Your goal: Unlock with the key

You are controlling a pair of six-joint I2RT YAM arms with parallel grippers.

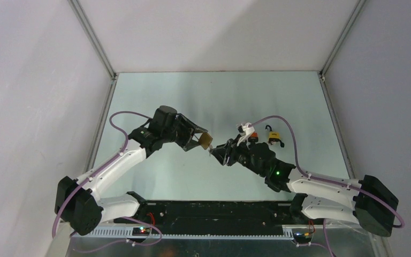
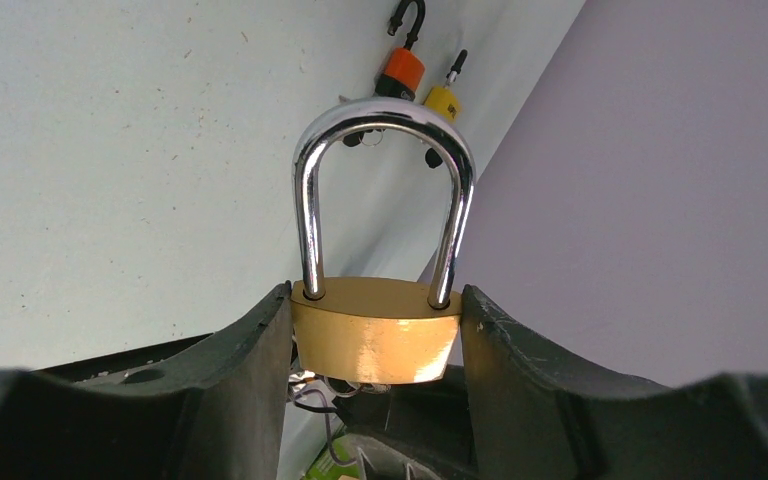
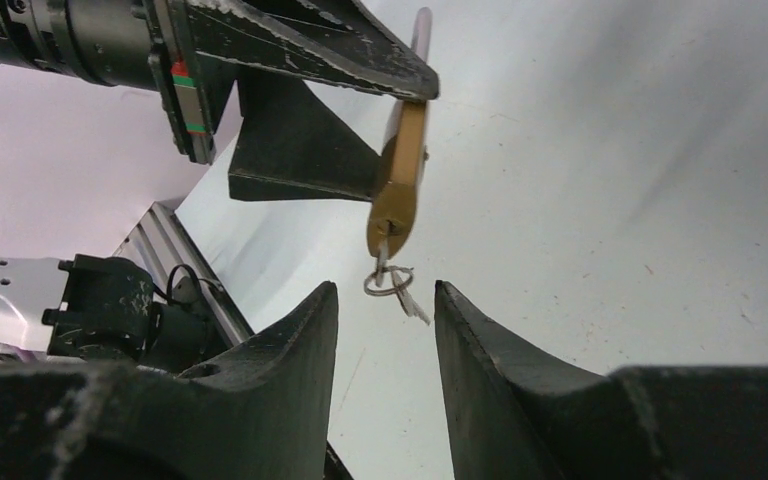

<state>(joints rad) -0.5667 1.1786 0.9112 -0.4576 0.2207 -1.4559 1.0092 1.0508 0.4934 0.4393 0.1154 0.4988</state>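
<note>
The brass padlock (image 2: 375, 340) is in the air above the table (image 1: 192, 96), between the two arms, clamped by its body between the fingers of the left gripper (image 1: 197, 137). This grip takes the two narrow sides of the body, so the shackle (image 2: 380, 120) is free at one end and the keyhole is free at the other. I think this is the reason for such a hold.

Both legs of the shackle look seated in the body, so I judge the lock is not yet opened. In the right wrist view the key (image 3: 384, 262) appears to sit in the keyhole, with its ring (image 3: 390, 283) hanging under it. The right gripper (image 1: 218, 151) is just beside that end, its jaws apart and nothing between them. The key lies a little beyond the gap, not touched.

The next move, in my opinion, is to close on the key head and turn it while the left arm stops the body from rotating. An orange padlock (image 2: 401, 70) and a yellow padlock (image 2: 441, 102) lie on the table, well apart from this work.
</note>
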